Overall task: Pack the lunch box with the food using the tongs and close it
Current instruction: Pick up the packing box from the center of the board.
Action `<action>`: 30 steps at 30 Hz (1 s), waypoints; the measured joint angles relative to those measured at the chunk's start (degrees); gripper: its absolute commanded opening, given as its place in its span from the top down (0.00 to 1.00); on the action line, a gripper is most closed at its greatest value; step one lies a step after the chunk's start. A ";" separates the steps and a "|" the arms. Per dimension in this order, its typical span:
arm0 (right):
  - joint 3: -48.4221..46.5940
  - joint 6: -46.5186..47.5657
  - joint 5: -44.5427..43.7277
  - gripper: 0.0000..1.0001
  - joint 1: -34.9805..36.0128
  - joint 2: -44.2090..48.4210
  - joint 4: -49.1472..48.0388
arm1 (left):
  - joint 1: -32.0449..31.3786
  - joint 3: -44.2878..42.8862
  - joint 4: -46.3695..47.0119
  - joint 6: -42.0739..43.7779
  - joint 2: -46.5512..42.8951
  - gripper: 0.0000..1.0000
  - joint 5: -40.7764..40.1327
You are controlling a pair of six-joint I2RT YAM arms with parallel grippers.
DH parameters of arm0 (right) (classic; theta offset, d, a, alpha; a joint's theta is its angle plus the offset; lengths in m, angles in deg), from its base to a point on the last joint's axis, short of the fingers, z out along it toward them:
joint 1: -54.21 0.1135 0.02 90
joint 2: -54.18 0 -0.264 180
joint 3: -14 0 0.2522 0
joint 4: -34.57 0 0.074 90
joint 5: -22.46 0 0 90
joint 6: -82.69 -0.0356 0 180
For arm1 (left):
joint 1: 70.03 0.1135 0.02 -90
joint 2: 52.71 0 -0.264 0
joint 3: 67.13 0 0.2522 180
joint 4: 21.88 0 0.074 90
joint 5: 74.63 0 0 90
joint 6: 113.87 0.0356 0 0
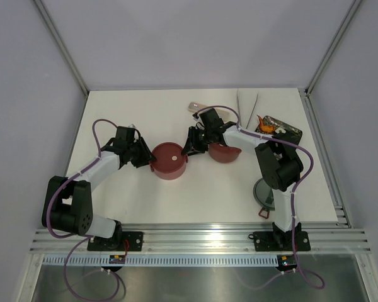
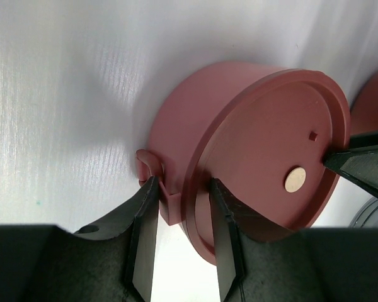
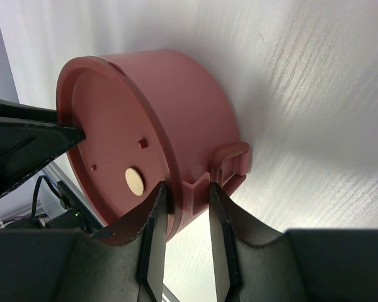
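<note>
Lidded maroon bowl (image 1: 169,162): upright at the middle of the surface (image 1: 195,201), disc lid (image 2: 271,157) facing up; round, side tabs in line left to right.
Left fingers (image 2: 142,239): narrow, clamped on left tab (image 2: 152,165).
Right fingers (image 3: 152,239): narrow, clamped on right tab (image 3: 233,160).
Second maroon bowl (image 1: 227,154): just right.

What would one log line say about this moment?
lidded bowl: upright, lid on | left gripper: astride its side tab | right gripper: clamped on opposite tab

L gripper (image 2: 184,189) fingers pinch rim & side tab of maroon bowl (image 2: 195,113) on white table (image 2: 63,94), flat lid (image 2: 271,145) on w/ pale round centre spot.
</note>
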 measured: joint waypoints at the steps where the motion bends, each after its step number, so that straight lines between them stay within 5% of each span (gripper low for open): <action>1: 0.00 0.00 0.00 1.00 0.00 0.00 0.04 | 0.00 0.00 0.00 0.00 0.02 0.72 0.00; 3: 0.00 0.00 0.02 1.00 0.00 0.00 0.09 | 0.00 0.00 0.04 -0.02 0.09 0.61 0.00; 18: 0.00 -0.09 0.02 1.00 -0.33 0.00 0.07 | 0.07 1.44 5.09 -1.11 1.07 0.46 1.79; 22: 0.00 -0.20 -0.02 1.00 -0.33 0.00 0.07 | 0.07 1.62 5.35 -1.20 1.09 0.56 1.62; 30: 0.00 -0.26 -0.26 1.00 -0.42 0.00 0.15 | 0.33 1.86 5.68 -1.73 1.07 0.94 1.53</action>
